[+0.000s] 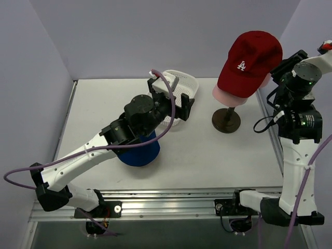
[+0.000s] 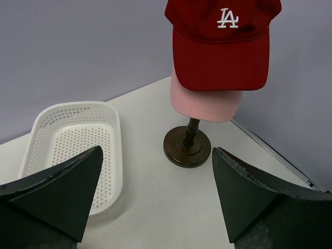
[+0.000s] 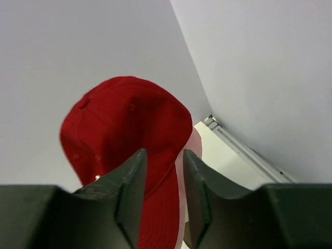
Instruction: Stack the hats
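Note:
The dark red cap point(image 1: 249, 62) with a white "LA" logo sits on top of the pale pink cap point(image 1: 224, 97) on a brown stand point(image 1: 226, 120). The mannequin head is hidden under them. The royal-blue bucket hat point(image 1: 140, 153) lies on the table under my left arm. My left gripper point(image 1: 174, 93) is open and empty, raised over the basket and facing the stand. In the left wrist view the gripper point(image 2: 155, 150) faces both caps point(image 2: 223, 46). My right gripper point(image 1: 276, 70) is only slightly open at the red cap's rear edge, with red fabric point(image 3: 124, 119) showing between the fingers point(image 3: 132, 176).
A white perforated basket point(image 1: 187, 85) stands at the back centre, empty in the left wrist view point(image 2: 72, 135). The stand's round base point(image 2: 187, 148) sits right of it. Walls close the table on the left, back and right. A metal rail runs along the near edge.

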You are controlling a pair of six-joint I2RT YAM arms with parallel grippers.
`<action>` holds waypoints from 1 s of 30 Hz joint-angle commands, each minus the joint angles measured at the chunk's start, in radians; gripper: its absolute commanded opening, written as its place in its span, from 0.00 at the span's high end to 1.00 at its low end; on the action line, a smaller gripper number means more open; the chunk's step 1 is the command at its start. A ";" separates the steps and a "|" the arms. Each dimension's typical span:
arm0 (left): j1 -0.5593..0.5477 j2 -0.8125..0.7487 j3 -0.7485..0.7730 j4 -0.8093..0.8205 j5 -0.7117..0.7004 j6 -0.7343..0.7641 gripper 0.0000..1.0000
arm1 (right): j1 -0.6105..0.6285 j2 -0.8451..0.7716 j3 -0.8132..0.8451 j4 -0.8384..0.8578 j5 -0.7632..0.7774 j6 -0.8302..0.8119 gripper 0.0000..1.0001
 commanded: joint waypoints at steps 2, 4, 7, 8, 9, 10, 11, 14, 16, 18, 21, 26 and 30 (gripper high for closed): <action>-0.004 0.120 0.190 -0.075 0.059 0.044 0.05 | -0.189 0.072 -0.056 0.023 -0.349 0.124 0.80; -0.002 0.148 0.226 -0.095 0.059 0.061 0.05 | -0.241 0.067 -0.090 0.072 -0.392 0.164 0.83; 0.006 0.162 0.224 -0.084 0.043 0.078 0.05 | -0.265 0.003 -0.194 0.105 -0.344 0.178 0.82; 0.015 0.157 0.215 -0.072 0.045 0.075 0.05 | -0.273 -0.032 -0.252 0.112 -0.335 0.178 0.80; 0.027 0.156 0.197 -0.067 0.069 0.063 0.05 | -0.278 -0.044 -0.280 0.112 -0.335 0.180 0.79; 0.064 0.153 0.187 -0.064 0.094 0.020 0.05 | -0.281 -0.060 -0.310 0.120 -0.335 0.178 0.77; 0.088 0.145 0.180 -0.066 0.129 -0.006 0.05 | -0.281 -0.092 -0.376 0.126 -0.340 0.178 0.74; 0.159 0.125 0.146 -0.060 0.226 -0.074 0.04 | -0.281 -0.174 -0.476 0.158 -0.327 0.151 0.68; 0.168 0.108 0.112 -0.049 0.221 -0.073 0.04 | -0.282 -0.222 -0.570 0.174 -0.366 0.105 0.64; 0.182 0.081 0.089 -0.035 0.226 -0.076 0.04 | -0.282 -0.291 -0.646 0.168 -0.361 0.086 0.57; 0.207 0.036 0.054 -0.032 0.264 -0.102 0.04 | -0.282 -0.388 -0.778 0.159 -0.308 0.068 0.48; 0.210 -0.068 -0.041 -0.004 0.284 -0.128 0.04 | -0.284 -0.471 -1.001 0.264 -0.427 0.147 0.52; 0.207 -0.125 -0.099 0.011 0.266 -0.161 0.04 | -0.292 -0.479 -1.136 0.364 -0.499 0.222 0.69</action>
